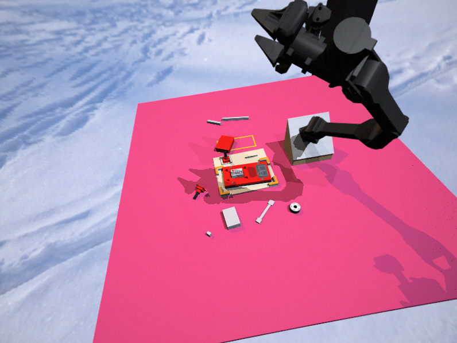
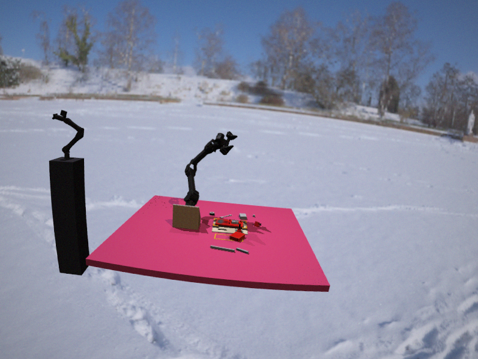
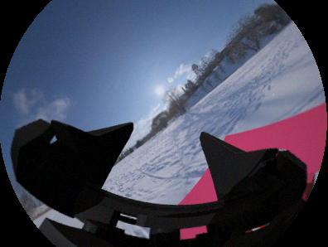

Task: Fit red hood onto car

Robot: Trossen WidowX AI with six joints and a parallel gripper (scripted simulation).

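The red hood (image 1: 224, 143) (image 2: 237, 235) lies on the pink table (image 1: 177, 280) (image 2: 162, 251) just behind the jig's back left corner, beside a yellow outlined rectangle (image 1: 244, 136). The red chassis (image 1: 255, 178) (image 2: 227, 223) sits in the beige jig (image 1: 243, 156) with orange corners, the grey engine block (image 1: 236, 171) on its deck. The pegs show only as small dark dots. My gripper (image 1: 258, 28) (image 2: 230, 141) (image 3: 167, 130) is open and empty, high in the air above the table's back, far from the hood. In the wrist view it faces snow and sky.
A cardboard box (image 1: 310, 138) (image 2: 186, 217) stands right of the jig, by the arm's base. Two grey bars (image 1: 235, 118) lie behind the hood. In front of the jig lie a grey block (image 1: 231, 217), a flat link (image 1: 265, 211), a ring (image 1: 294, 207) and a small red-black part (image 1: 198, 190). A black pillar (image 2: 68, 214) stands off the table.
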